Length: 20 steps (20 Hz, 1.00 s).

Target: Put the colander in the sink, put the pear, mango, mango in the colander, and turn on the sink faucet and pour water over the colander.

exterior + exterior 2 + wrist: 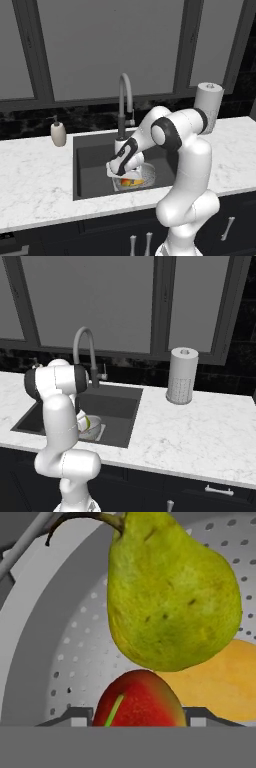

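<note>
Down in the sink (92, 165), my gripper (137, 719) grasps the red mango (137, 699) inside the colander (75, 657) beside pear (170, 592) and orange mango (220, 682); faucet (123, 102) untouched.

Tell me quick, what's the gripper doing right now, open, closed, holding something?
Gripper: fingers either side of the oval red-and-green mango, down in the perforated metal colander; grip or release cannot be told.

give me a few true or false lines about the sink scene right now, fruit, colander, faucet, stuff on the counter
1. The colander sits inside the sink. True.
2. The pear lies on the counter beside the sink. False: it is in the colander with both mangos.
3. Water runs from the faucet. False: no stream shows.
4. The red mango lies between the gripper fingertips. True.
5. A paper towel roll stands on the counter. True.
6. The soap bottle stands inside the sink. False: it stands on the counter.
</note>
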### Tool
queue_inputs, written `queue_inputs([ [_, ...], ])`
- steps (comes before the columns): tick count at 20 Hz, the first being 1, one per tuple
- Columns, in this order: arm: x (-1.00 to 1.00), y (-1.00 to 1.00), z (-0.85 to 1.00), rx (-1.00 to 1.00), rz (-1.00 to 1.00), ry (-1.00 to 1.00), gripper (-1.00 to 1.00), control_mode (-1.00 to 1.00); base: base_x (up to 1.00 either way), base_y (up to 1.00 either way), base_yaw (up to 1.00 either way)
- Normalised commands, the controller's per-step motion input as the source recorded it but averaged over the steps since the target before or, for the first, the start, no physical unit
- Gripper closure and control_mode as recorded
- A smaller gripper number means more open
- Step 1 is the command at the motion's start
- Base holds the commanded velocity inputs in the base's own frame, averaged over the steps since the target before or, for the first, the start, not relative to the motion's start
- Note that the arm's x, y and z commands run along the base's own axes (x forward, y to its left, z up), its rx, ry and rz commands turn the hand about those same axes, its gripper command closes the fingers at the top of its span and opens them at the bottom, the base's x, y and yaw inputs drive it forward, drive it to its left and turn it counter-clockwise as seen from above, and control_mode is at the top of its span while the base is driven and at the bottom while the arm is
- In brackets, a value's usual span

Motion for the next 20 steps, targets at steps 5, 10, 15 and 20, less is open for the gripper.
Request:
queue_inputs([
  [5,-0.14,-0.07,0.09,0.00,-0.06,0.00,-1.00,-1.00,0.00,0.00,0.00],
  [10,-0.37,-0.05,0.24,-0.01,0.00,0.00,-1.00,-1.00,0.00,0.00,0.00],
  [15,-0.32,-0.10,0.41,-0.04,0.00,0.00,-1.00,-1.00,0.00,0.00,0.00],
  [20,-0.28,-0.06,0.64,-0.05,0.00,0.00,-1.00,-1.00,0.00,0.00,0.00],
])
